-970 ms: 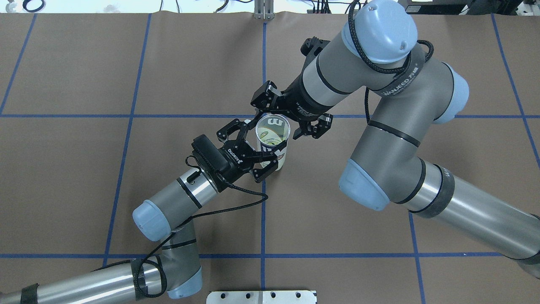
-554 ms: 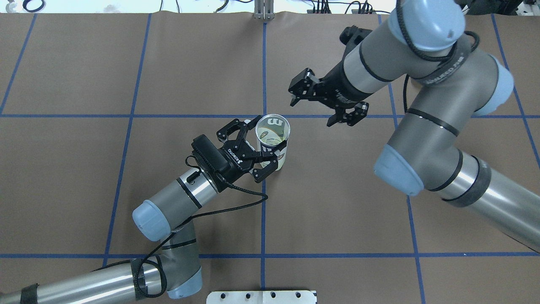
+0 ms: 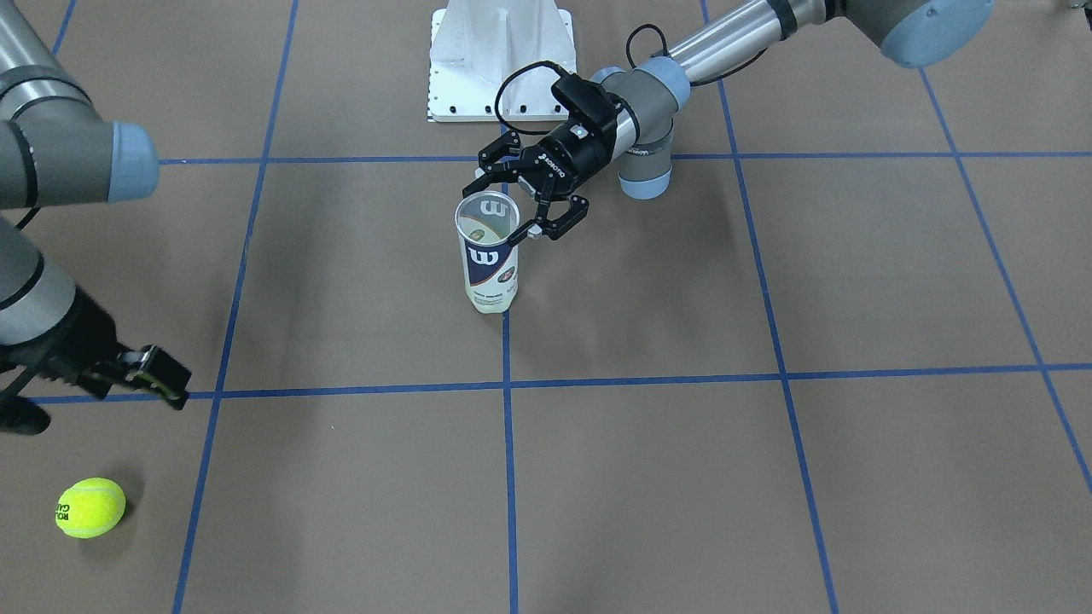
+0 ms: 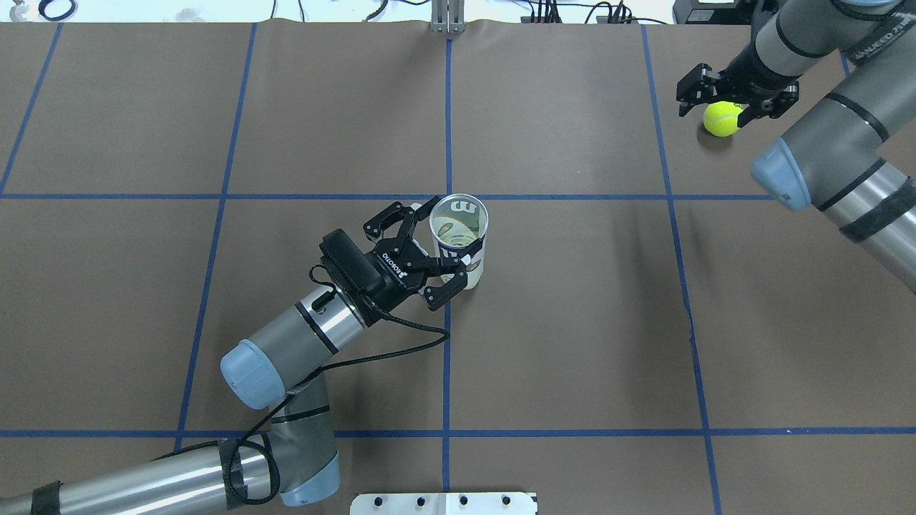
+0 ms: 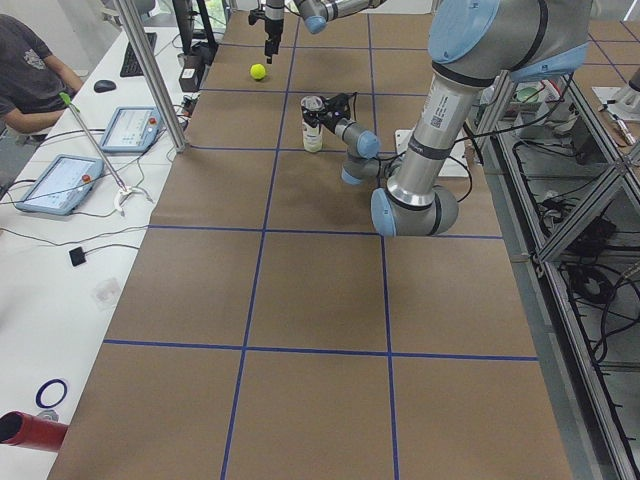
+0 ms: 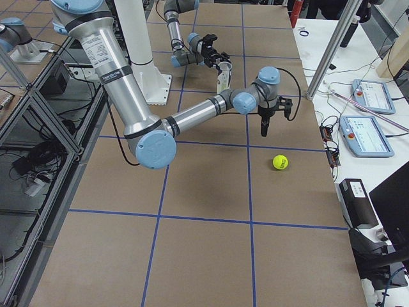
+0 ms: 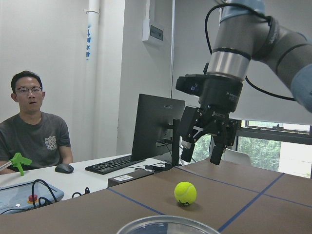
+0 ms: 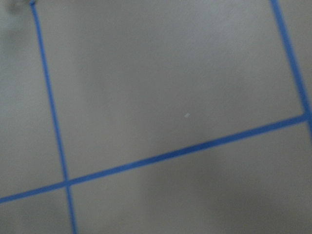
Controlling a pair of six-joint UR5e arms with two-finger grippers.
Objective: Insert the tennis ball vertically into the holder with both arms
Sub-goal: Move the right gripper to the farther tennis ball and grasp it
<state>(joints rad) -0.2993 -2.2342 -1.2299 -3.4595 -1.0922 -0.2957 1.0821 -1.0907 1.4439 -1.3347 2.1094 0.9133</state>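
The holder (image 4: 459, 239), a clear Wilson can with a navy and white label, stands upright at the table's middle (image 3: 488, 256). My left gripper (image 4: 447, 243) has its jaws wide around the holder's side and grips it; it also shows in the front view (image 3: 512, 213). The holder's silver rim (image 7: 165, 225) shows at the bottom of the left wrist view. A yellow tennis ball (image 4: 721, 119) lies on the table at the far right (image 3: 90, 507). My right gripper (image 7: 200, 157) is open and empty, hovering just above the ball (image 7: 185, 192) without touching it. It also shows overhead (image 4: 715, 106).
The white base plate (image 3: 499, 60) stands at the robot's table edge. Blue tape lines (image 8: 161, 157) cross the brown table cover. A seated operator (image 7: 34, 131), a monitor (image 7: 158, 124) and tablets (image 5: 55, 182) are beyond the table's far side.
My right arm has swung away from the holder to the far right and now hovers over the ball. My left gripper and the holder have shifted slightly left together.
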